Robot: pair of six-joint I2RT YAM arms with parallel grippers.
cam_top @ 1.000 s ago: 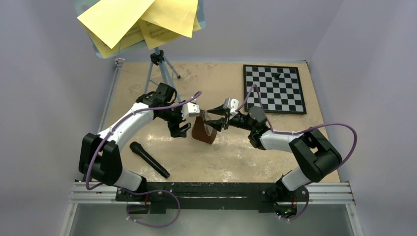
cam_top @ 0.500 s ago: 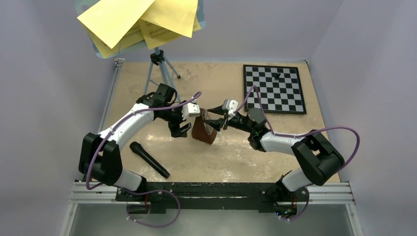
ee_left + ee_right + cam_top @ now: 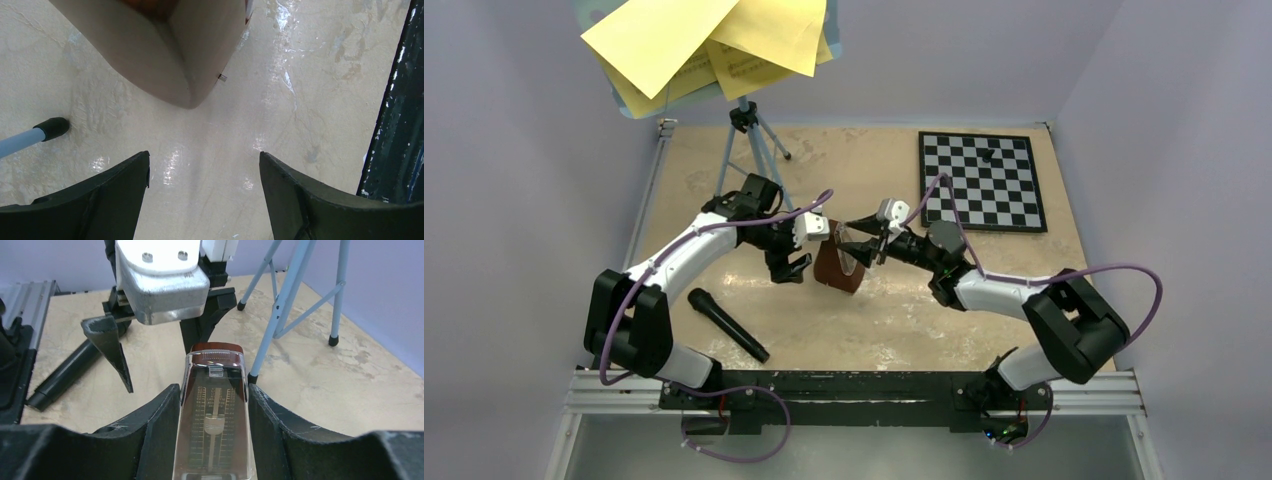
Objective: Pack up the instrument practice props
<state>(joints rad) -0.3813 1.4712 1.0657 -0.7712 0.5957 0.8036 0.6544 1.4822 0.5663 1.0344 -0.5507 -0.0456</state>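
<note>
The small brown metronome (image 3: 837,265) stands mid-table; its clear front cover fills the right wrist view (image 3: 214,425). My right gripper (image 3: 861,240) has a finger pressed against each side of it (image 3: 214,390), shut on it. My left gripper (image 3: 809,250) is open and empty just left of the metronome, whose tan underside shows at the top of the left wrist view (image 3: 165,55). The light-blue tripod music stand (image 3: 749,150) stands at the back left, and its tray holds yellow sheet-music pages (image 3: 694,40).
A black microphone (image 3: 727,324) lies on the table near the left arm. The black-and-white chessboard (image 3: 981,180) lies at the back right. A stand foot (image 3: 52,127) rests close to my left fingers. The black rail runs along the table's near edge (image 3: 854,385).
My right gripper has stayed where it was, shut on the metronome. My left gripper has stayed where it was. The metronome has stayed in place.
</note>
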